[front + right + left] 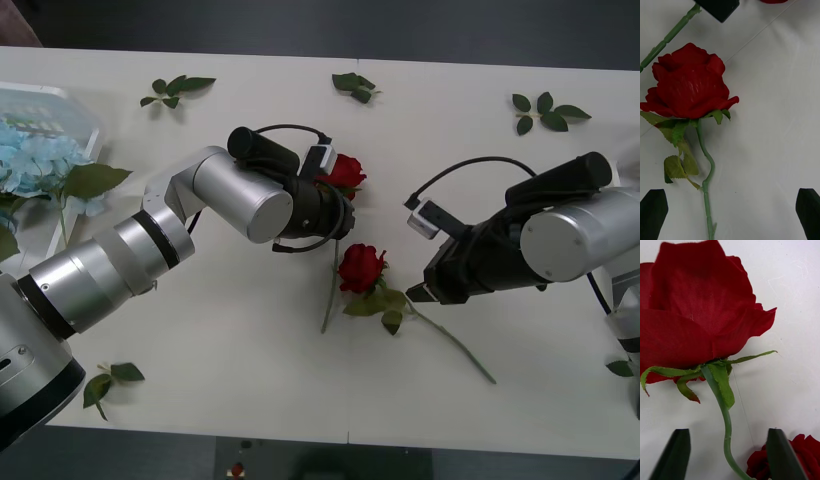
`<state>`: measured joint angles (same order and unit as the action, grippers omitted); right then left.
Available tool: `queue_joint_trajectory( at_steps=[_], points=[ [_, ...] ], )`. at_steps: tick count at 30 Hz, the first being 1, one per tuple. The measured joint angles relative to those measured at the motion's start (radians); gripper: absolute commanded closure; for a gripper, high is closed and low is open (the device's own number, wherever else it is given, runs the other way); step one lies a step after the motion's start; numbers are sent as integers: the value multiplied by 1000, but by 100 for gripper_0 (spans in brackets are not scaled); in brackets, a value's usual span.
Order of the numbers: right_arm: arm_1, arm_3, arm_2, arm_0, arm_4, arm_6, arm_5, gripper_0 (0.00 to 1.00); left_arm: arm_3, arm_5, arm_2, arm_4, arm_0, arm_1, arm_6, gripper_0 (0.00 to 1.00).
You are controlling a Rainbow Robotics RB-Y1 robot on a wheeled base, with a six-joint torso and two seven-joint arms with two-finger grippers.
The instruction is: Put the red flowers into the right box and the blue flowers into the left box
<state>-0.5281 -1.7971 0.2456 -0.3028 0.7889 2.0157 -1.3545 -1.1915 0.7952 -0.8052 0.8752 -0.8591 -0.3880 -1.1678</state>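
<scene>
Two artificial red roses are lying on the white table. One red fabric bloom (pixel 347 171) is sitting near the table's middle, its thin green stem (pixel 727 427) curving down from the sepals. The second red rose (pixel 360 267) is lying just beside it, leafy stem trailing away. Pale-blue fluffy hydrangeas (pixel 35 160) are resting in the translucent white rectangular bin (pixel 78 108) at the far left.

Before me stands a white matte table (pixel 230 330) with a thin seam across its middle. On it I see two red fabric roses on thin green stems: one (pixel 361 267) near the centre, the other (pixel 346 171) just beyond it. Loose green leaf sprigs lie along the far edge (pixel 176 90) (pixel 354 86) (pixel 545 110) and near the front-left corner (pixel 108 382). At my far left sits a translucent white plastic bin (pixel 85 115).
</scene>
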Motion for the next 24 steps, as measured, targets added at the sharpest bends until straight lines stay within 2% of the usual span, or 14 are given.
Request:
queue_joint_trajectory(
  at_steps=[2, 4, 6, 13, 24],
  points=[
    [0, 16, 25, 0, -17, 0, 19, 0, 0, 0, 0, 0, 0, 0, 0, 77],
    [0, 29, 48, 0, -25, 0, 31, 0, 0, 0, 0, -2, 0, 0, 0, 88],
    [0, 41, 65, 0, -29, 0, 44, 0, 0, 0, 0, -7, 0, 0, 0, 95],
    [0, 81, 123, 0, -52, 0, 99, 0, 1, 0, -1, -20, 0, 0, 15, 100],
    [0, 93, 150, 0, -71, 0, 101, 0, 1, -34, -9, -42, 0, -1, 32, 100]
  ],
)
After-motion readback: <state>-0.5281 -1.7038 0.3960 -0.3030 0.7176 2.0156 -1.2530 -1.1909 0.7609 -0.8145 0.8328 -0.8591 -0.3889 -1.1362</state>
